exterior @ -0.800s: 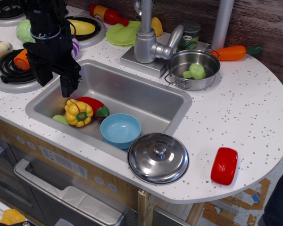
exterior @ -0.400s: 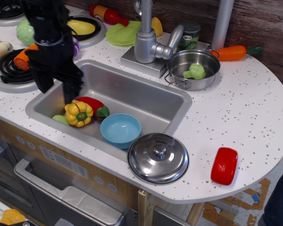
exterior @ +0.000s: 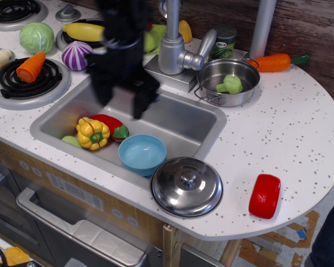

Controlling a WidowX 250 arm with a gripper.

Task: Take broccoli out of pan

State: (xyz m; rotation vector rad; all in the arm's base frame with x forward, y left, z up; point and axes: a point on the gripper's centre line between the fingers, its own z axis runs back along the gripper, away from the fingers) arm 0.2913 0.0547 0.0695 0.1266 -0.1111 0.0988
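Note:
The broccoli (exterior: 230,84) is a small light-green lumpy piece lying inside the pan (exterior: 228,95), a shiny steel pot on the counter right of the faucet. My gripper (exterior: 122,103) is black and motion-blurred, hanging over the left-middle of the sink, well left of the pan. Its fingers point down with a gap between them and nothing in them.
The sink (exterior: 178,119) holds a yellow pepper (exterior: 92,133), a red pepper (exterior: 110,125) and a blue bowl (exterior: 142,153). A steel lid (exterior: 186,186) lies on the front rim. The faucet (exterior: 175,47) stands between gripper and pan. A red block (exterior: 265,195) and a carrot (exterior: 275,62) lie at right.
My gripper has swept right from the sink's left edge toward its middle, closer to the faucet and pan. The broccoli and pan have not moved.

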